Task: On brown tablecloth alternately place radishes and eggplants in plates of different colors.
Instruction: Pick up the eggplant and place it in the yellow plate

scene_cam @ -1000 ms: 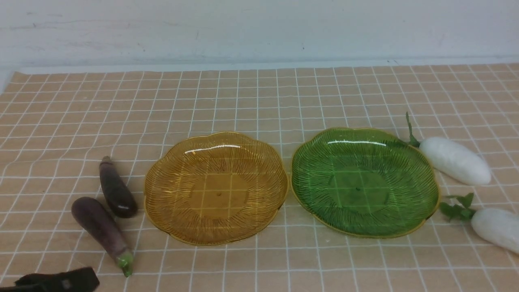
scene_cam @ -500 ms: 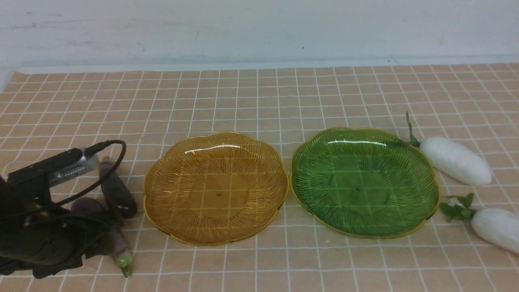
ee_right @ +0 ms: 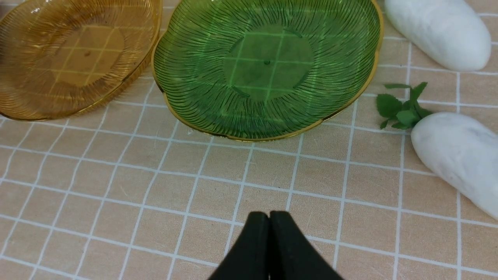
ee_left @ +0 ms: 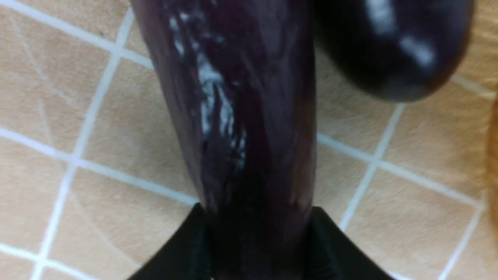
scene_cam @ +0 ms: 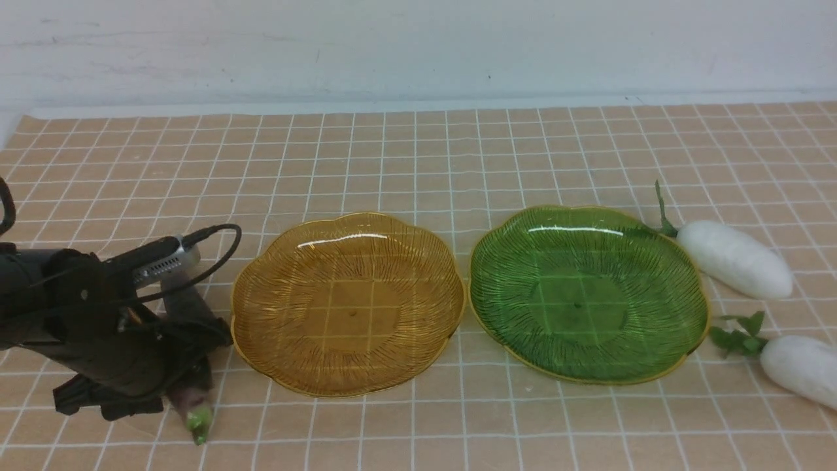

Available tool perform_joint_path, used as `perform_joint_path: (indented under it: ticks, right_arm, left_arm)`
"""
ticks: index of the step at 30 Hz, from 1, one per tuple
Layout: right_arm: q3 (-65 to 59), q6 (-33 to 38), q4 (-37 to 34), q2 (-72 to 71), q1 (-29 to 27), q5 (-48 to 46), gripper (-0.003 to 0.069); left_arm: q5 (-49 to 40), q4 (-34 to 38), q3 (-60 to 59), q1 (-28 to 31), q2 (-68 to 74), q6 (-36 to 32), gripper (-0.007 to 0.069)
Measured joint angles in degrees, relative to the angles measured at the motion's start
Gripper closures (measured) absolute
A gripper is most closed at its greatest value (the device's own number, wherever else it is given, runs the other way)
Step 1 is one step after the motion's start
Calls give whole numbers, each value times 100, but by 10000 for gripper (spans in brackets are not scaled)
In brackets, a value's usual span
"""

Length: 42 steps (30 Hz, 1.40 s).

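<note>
On the brown tablecloth [scene_cam: 418, 163], an amber plate [scene_cam: 348, 304] and a green plate [scene_cam: 588, 294] lie side by side, both empty. Two dark purple eggplants lie left of the amber plate. My left gripper [scene_cam: 183, 369] is down over the nearer eggplant [scene_cam: 195, 409], the one with a green stem tip. In the left wrist view its black fingers [ee_left: 194, 241] press both sides of that eggplant [ee_left: 249, 116]. The other eggplant [scene_cam: 196, 314] lies just beyond. Two white radishes [scene_cam: 735, 258] [scene_cam: 801, 369] lie right of the green plate. My right gripper [ee_right: 269, 214] hovers shut above bare cloth.
A white wall rises behind the cloth's far edge [scene_cam: 418, 108]. The left arm's cable [scene_cam: 216, 255] loops above the eggplants, close to the amber plate's left rim. The nearer radish's green leaves [ee_right: 402, 109] lie just off the green plate's rim [ee_right: 272, 136].
My left arm came in from the lower left corner and lowered onto the near eggplant. Its fingers have closed around that eggplant. Plates and radishes have not moved.
</note>
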<state>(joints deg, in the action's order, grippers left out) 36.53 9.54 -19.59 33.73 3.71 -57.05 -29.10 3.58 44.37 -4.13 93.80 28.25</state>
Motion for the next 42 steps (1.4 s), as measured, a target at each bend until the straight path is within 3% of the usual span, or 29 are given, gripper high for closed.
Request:
perform_joint_path:
  ticks: [6,9,15,18,22,26,34,42]
  right_arm:
    - [0,0,5,0,0,0,670]
    - [0,0,5,0,0,0,670]
    - [0,0,5,0,0,5,670]
    - [0,0,5,0,0,5,670]
    - [0,0,5,0,0,15,670]
    - [0,0,5,0,0,22,670]
    - [0,0,6,0,0,22,670]
    - [0,0,6,0,0,22,670]
  left_arm:
    - [-1510,-218,483,-4,-670,-108,418]
    - [-2007,205,1082,-11,-1056,-490,418]
    - [-1487,1123,1623,-448,-501,-944,401]
    - [-999,1314,1868,-757,94,-977,348]
    - [-838,1319,2360,-854,652,-1097,211]
    - [-1294,1178,2775,-625,665,-1171,130]
    - [-2126,557,3149,804,927,-911,124]
    - [-1602,847,3144,825,2044,-812,144]
